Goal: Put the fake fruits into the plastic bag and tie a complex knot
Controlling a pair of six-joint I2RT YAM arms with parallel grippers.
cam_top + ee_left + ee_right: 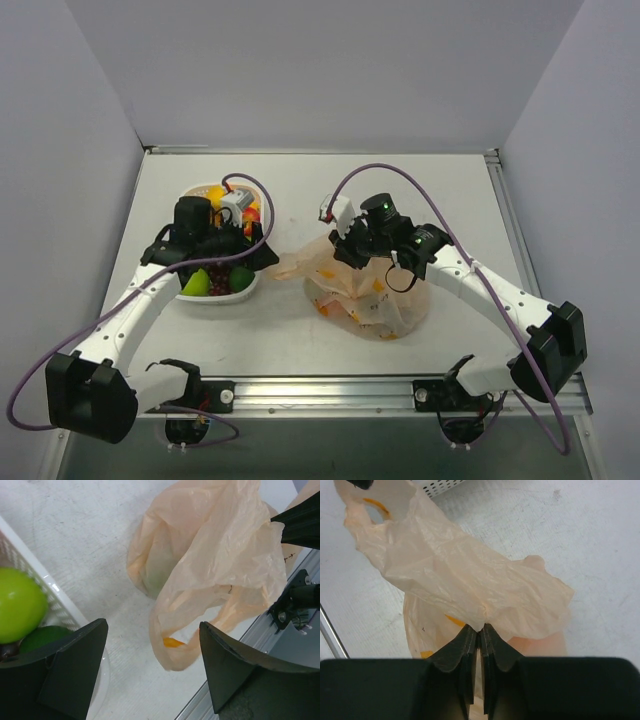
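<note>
Where it bunches, the plastic bag [470, 582] crinkles.

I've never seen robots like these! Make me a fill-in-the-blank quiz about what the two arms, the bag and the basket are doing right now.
The right gripper is ____ on a fold of the thin, translucent pale orange plastic bag.
The left gripper holds nothing, its jaws ____.
The round glossy green fake fruit lies ____ the white lattice plastic basket.
Missing words: shut; open; inside.
</note>
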